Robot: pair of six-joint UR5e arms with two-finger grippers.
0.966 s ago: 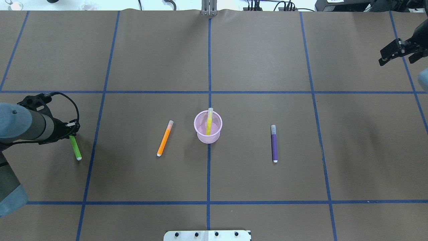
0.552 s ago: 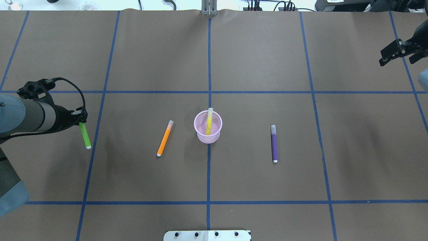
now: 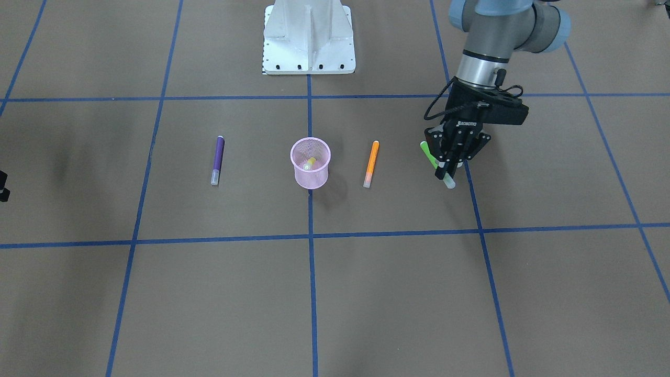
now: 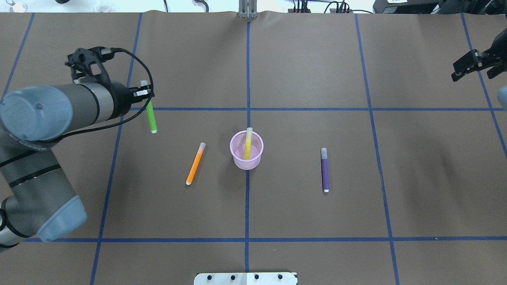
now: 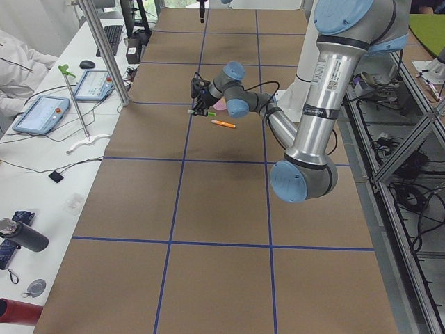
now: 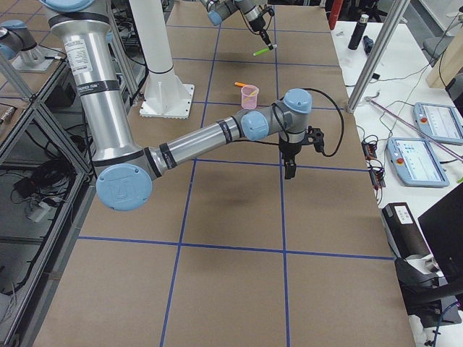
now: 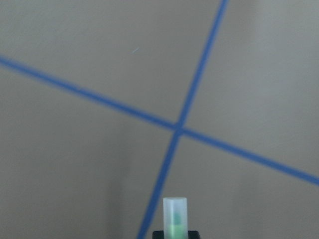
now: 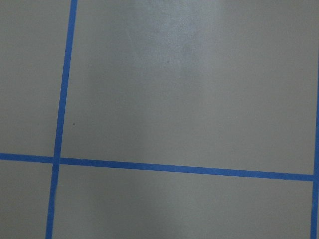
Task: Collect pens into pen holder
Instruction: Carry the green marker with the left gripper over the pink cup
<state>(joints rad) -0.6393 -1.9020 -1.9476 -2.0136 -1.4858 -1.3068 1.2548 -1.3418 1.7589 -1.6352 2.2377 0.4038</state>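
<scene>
- Green pen (image 4: 151, 118) hangs clear of the table (image 4: 317, 59), at 10 o'clock from the pen holder (image 4: 253, 161) and well apart from it.
- Long axis in the overhead view runs about 12 to 6: pale cap toward 12, butt end toward 6.
- Left gripper (image 4: 145, 93) is clamped on the pen just below the cap.
- Against 0.6 s ago: pen and gripper have travelled toward 1 o'clock, across the vertical blue line (image 4: 115, 158); the axis is little changed.
- Right gripper (image 4: 471, 65), far out at 2 o'clock: jaws fully open and empty.
</scene>
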